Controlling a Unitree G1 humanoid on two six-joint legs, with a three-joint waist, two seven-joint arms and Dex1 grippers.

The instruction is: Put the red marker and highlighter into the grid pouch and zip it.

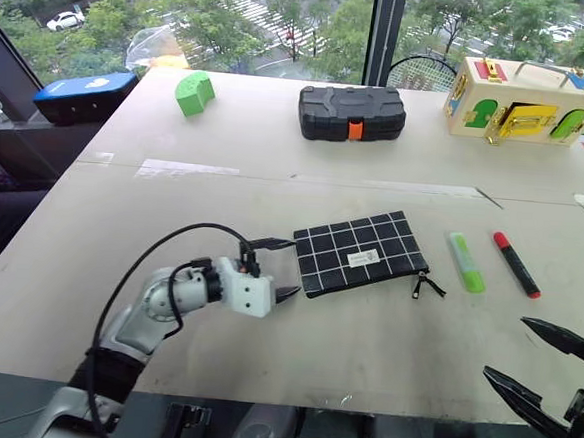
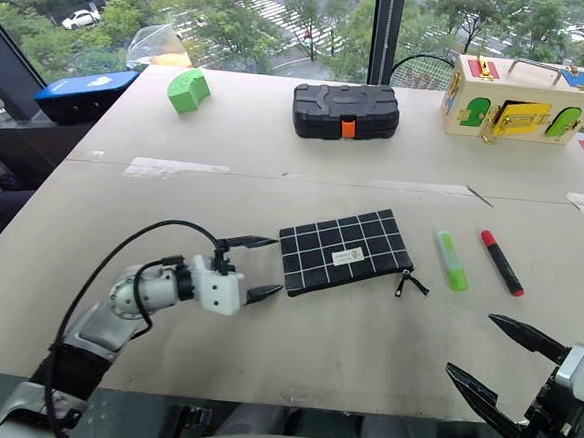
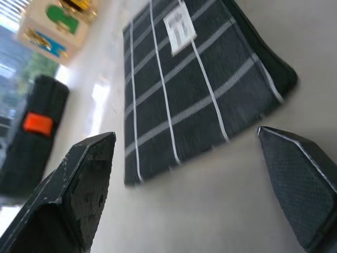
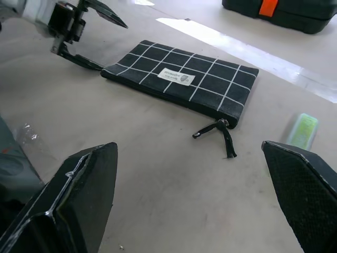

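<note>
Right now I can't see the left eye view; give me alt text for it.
The left gripper, open, brackets the left end of the grid pouch on the table. The highlighter and red marker lie right of the pouch; the open right gripper hovers nearer the table's front edge.

Even daylight from windows point(image 1: 286, 18) ahead; glare strip on table point(image 1: 175, 170); left wrist view blurred.
</note>
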